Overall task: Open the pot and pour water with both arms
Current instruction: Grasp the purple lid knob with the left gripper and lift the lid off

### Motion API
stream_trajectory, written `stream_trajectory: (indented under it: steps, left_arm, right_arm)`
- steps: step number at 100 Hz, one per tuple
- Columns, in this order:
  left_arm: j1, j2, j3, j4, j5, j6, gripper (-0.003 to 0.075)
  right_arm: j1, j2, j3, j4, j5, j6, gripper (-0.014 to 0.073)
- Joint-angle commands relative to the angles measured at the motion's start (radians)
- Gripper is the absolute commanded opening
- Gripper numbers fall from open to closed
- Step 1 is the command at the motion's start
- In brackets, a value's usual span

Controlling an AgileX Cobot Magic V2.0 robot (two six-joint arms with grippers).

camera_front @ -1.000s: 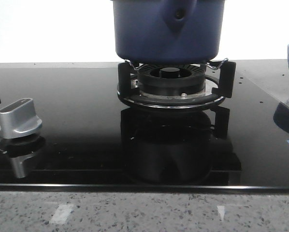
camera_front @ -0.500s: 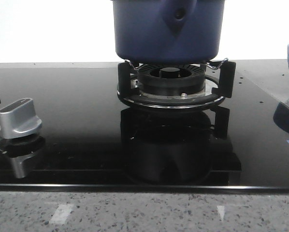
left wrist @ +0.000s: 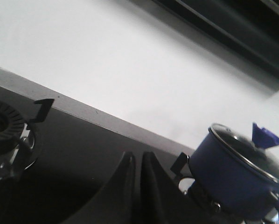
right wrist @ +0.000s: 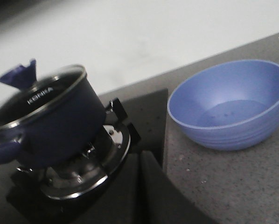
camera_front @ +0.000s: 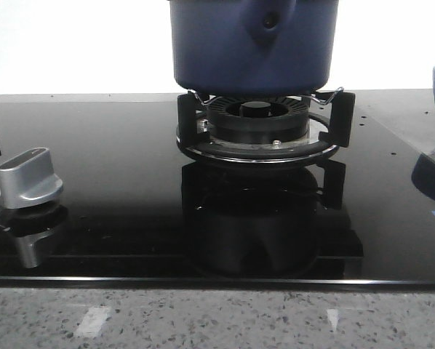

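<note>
Stovetop holds pot [camera_front: 252, 43]; both claws [left wrist: 136, 186] [right wrist: 139, 186] hover closed.

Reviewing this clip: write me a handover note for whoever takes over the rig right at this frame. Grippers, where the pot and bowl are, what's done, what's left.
Left gripper: fingers together, holding nothing, away from the pot.
Right gripper: fingers together, holding nothing, low between pot and bowl.
Pot: sits on the burner grate of the black stovetop, lid on, blue knob up.
Bowl: on the grey counter to the right of the stovetop, upright; no water seen in it.
Done: nothing yet.
Left: lift the lid, grip the pot's handle, pour into the bowl.
</note>
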Motion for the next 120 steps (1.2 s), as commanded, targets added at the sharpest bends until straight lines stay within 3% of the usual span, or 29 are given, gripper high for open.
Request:
stream_trajectory:
  steps: [1,17,28,36,46,53,75,97,120]
  left_arm:
    - [0.001,0.131,-0.148,-0.04,0.067,0.134,-0.002]
    - [0.001,0.312,-0.301,-0.22,0.215,0.443,-0.0018]
    - [0.001,0.405,-0.349,-0.461,0.276,0.68,0.0039]
    - [0.001,0.472,-0.368,-0.597,0.298,0.789,0.0147]
    - [0.001,0.553,-0.388,-0.716,0.346,0.933,0.0296]
    - [-0.004,0.611,-0.412,-0.79,0.41,1.026,0.0366]
    - [-0.125,0.821,-0.523,-0.884,0.482,1.276,0.0387]
    - [-0.239,1.033,-0.675,-0.885,0.455,1.364,0.039]
    - [-0.289,1.219,-0.833,-0.889,0.455,1.376,0.0421]
  right_arm:
    - [-0.003,0.135,-0.144,-0.072,0.07,-0.017,-0.0046]
    - [-0.003,0.282,-0.274,-0.087,0.141,-0.078,-0.0046]
    - [0.013,0.313,-0.296,-0.081,0.132,-0.143,-0.0017]
    - [0.028,0.319,-0.3,-0.081,0.128,-0.149,0.0099]
    - [0.03,0.319,-0.3,-0.081,0.128,-0.149,0.0328]
    - [0.03,0.319,-0.3,-0.081,0.123,-0.15,0.042]
    - [0.03,0.319,-0.3,-0.081,0.131,-0.15,0.0424]
    - [0.03,0.319,-0.3,-0.081,0.155,-0.15,0.0424]
    - [0.03,0.319,-0.3,-0.081,0.161,-0.15,0.0424]
